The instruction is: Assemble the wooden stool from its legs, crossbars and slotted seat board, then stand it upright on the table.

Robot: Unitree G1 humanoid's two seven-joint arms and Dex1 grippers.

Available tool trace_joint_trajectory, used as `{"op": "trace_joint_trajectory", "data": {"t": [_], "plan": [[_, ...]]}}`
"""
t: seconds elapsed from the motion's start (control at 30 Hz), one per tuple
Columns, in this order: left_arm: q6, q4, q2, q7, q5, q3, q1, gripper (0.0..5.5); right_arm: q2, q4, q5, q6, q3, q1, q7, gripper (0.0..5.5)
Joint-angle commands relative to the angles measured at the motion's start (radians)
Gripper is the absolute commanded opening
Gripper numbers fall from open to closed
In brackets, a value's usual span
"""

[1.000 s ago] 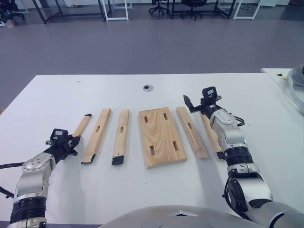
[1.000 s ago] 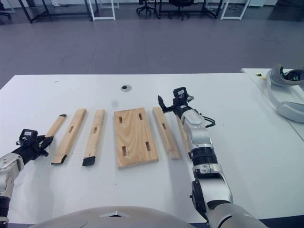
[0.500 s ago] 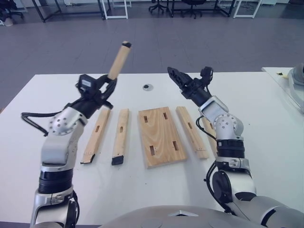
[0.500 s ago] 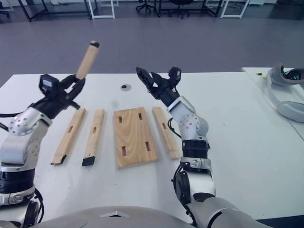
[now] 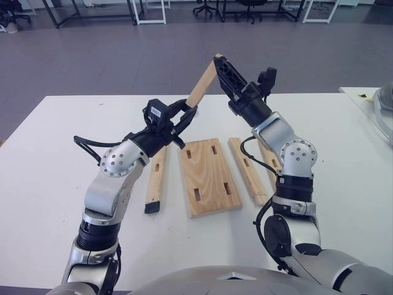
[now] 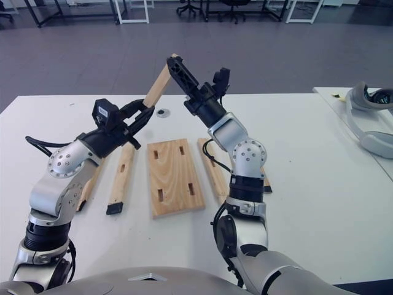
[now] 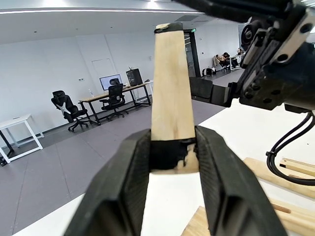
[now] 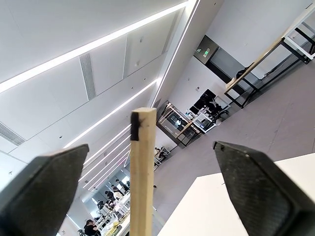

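My left gripper [image 5: 184, 118] is shut on the lower end of a narrow wooden bar [image 5: 201, 83] and holds it tilted in the air above the table's far middle. My right gripper [image 5: 220, 61] is open at the bar's upper end, one finger on each side. In the right wrist view the bar [image 8: 141, 172] stands between the spread fingers [image 8: 42, 182], apart from both. In the left wrist view, the pads [image 7: 123, 191] clamp the bar [image 7: 171, 93]. The slotted seat board [image 5: 209, 175] lies flat mid-table.
A slotted plank [image 5: 156, 175] lies left of the board, and another [image 6: 86, 184] is partly hidden under my left arm. Two more planks [image 5: 249, 170] [image 5: 268, 166] lie right of it. A cable hole [image 6: 163, 112] sits behind and a headset [image 6: 368, 117] on the side table [image 6: 334, 101] at far right.
My left arm carried the bar right toward the table's middle. My right gripper rose and turned, and its open fingers now flank the bar's top end.
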Motion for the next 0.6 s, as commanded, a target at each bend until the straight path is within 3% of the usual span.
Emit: {"op": "trace_joint_trajectory", "data": {"t": [0.03,0.6], "plan": [[0.008,-0.015,0.009,-0.008,0.008,-0.007,0.007,1.31,0.001,0.015,0.016,-0.004,-0.007,-0.035,-0.017,3.85],[0.001,0.006,0.057,-0.018,0.094,-0.045,0.004,1.31,-0.011,-0.004,0.022,-0.003,0.006,-0.020,-0.041,0.75]]}}
